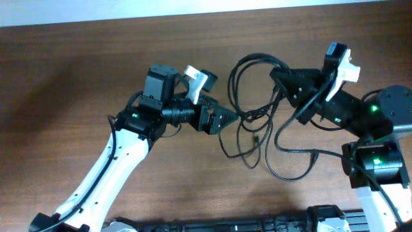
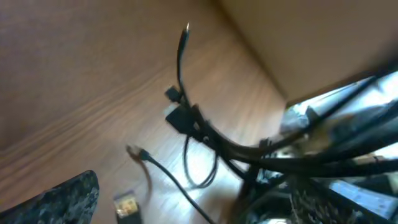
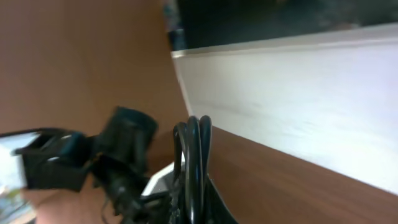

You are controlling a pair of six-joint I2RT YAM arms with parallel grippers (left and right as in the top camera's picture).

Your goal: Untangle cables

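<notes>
Starting with what is hard to read: both wrist views are blurred. In the right wrist view the gripper's own fingers are lost in a dark smear along the bottom edge, and only a few strands of the cables (image 3: 193, 155) show, rising side by side out of that smear. From overhead, the right gripper (image 1: 280, 76) is pressed together on the upper right part of the cables (image 1: 250, 116). Their loops spread over the table (image 1: 77, 71) between the two arms, right of centre. The left gripper (image 1: 225, 119) is spread wide, its tips just beside the left side of the tangle; whether they touch a strand cannot be told. In the left wrist view two mottled fingers show, cut off by the lower left and lower right corners. The right side of that view is a dark jumble where the cables cannot be told from arm wiring. Near the middle of that view the cables (image 2: 186, 118) bunch into a knot, with one plug end (image 2: 186, 28) pointing up and two others (image 2: 140, 152) (image 2: 127, 204) lying on the wood.
</notes>
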